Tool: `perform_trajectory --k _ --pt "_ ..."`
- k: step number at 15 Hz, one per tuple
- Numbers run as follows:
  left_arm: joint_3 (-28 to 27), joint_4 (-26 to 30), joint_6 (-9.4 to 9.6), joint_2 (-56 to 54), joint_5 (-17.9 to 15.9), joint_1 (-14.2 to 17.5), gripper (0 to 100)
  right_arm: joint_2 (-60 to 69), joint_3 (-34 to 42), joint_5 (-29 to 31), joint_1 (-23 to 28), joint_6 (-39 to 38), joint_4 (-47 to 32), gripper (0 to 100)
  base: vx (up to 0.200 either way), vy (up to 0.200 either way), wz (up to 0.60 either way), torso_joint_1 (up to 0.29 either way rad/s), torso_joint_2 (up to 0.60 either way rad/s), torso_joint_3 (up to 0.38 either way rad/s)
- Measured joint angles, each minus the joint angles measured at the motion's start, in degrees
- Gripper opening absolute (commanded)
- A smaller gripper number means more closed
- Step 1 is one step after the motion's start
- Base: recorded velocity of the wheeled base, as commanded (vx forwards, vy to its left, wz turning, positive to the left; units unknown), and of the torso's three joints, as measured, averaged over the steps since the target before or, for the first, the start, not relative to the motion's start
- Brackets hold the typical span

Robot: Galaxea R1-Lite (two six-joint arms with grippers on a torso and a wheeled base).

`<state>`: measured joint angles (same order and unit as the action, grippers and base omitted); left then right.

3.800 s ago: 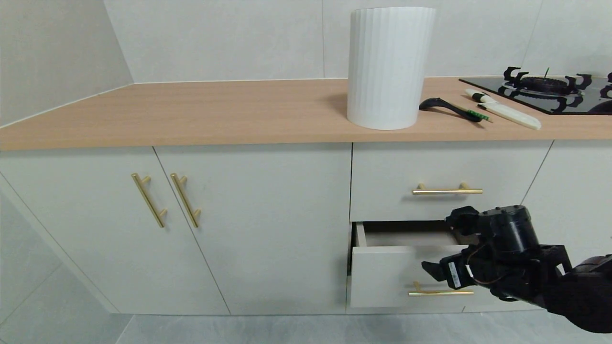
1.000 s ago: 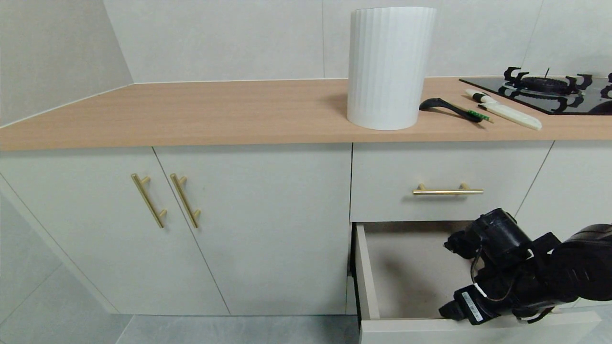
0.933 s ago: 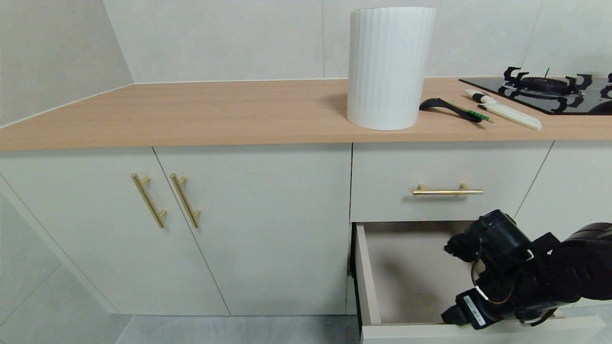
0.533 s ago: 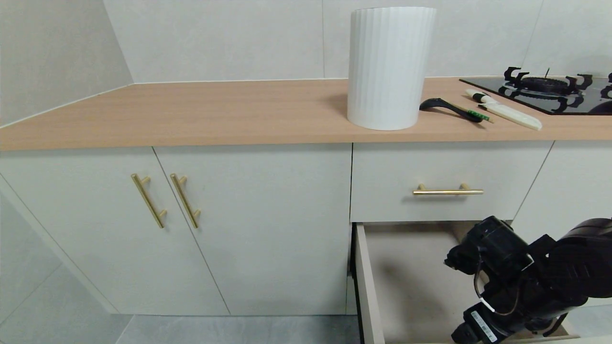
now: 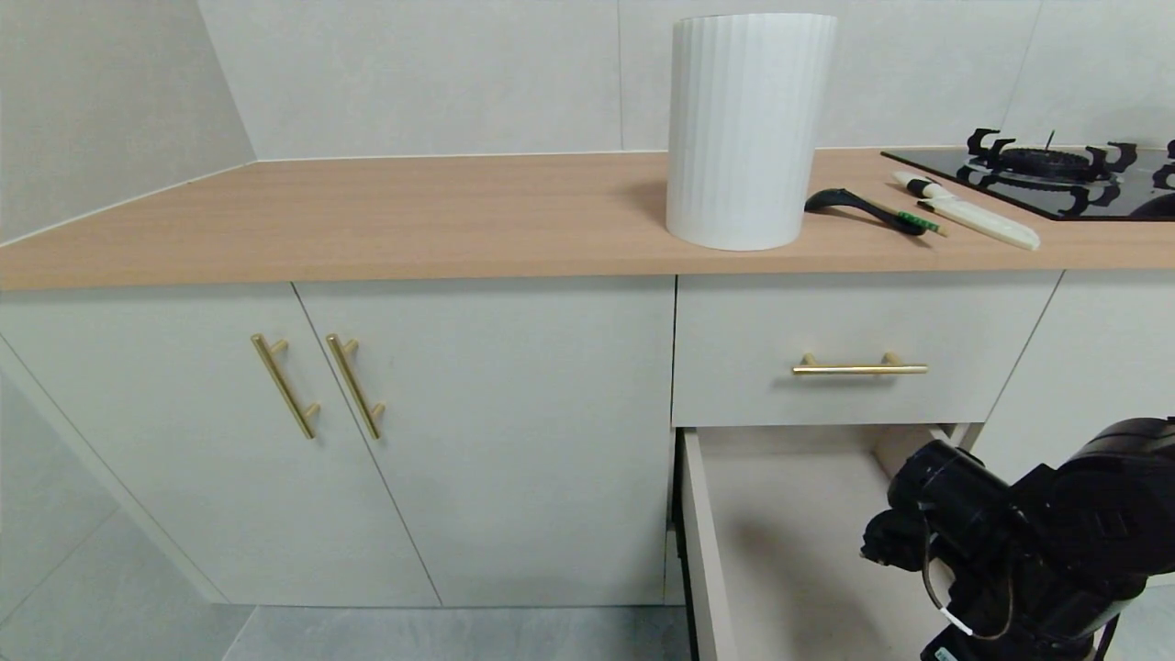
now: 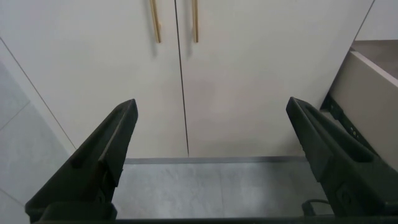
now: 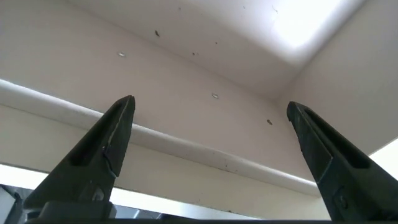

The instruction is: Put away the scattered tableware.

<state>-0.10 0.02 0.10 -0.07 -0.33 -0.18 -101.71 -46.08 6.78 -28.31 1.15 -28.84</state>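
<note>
A long wooden countertop (image 5: 413, 216) meets a pale tiled wall. Toward its right end stands a tall white ribbed container (image 5: 748, 128). Just beside it lie a black spoon (image 5: 858, 207) and a white knife (image 5: 973, 221), near a black gas hob (image 5: 1056, 179).

No text, number or sign is legible. A small white sticker (image 5: 940, 654), on the wrist housing just behind the right gripper (image 7: 210, 124), is cut off by the picture's edge; its print cannot be read.
</note>
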Motion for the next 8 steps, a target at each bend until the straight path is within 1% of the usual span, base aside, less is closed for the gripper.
perform_trajectory --k 2,6,8 --pt "0.00 0.00 0.00 0.00 0.00 0.00 100 0.05 -0.69 0.26 -0.05 -0.90 0.02 100 0.000 0.000 0.00 0.000 0.00 0.000" --pt "0.00 -0.02 0.00 0.00 -0.02 0.00 100 3.15 -5.68 0.52 0.23 -10.85 0.63 100 0.000 0.000 0.00 0.000 0.00 0.000" --pt "0.00 0.00 0.00 0.00 -0.02 0.00 100 5.49 -6.90 0.39 0.52 -12.06 1.80 100 0.000 0.000 0.00 0.000 0.00 0.000"
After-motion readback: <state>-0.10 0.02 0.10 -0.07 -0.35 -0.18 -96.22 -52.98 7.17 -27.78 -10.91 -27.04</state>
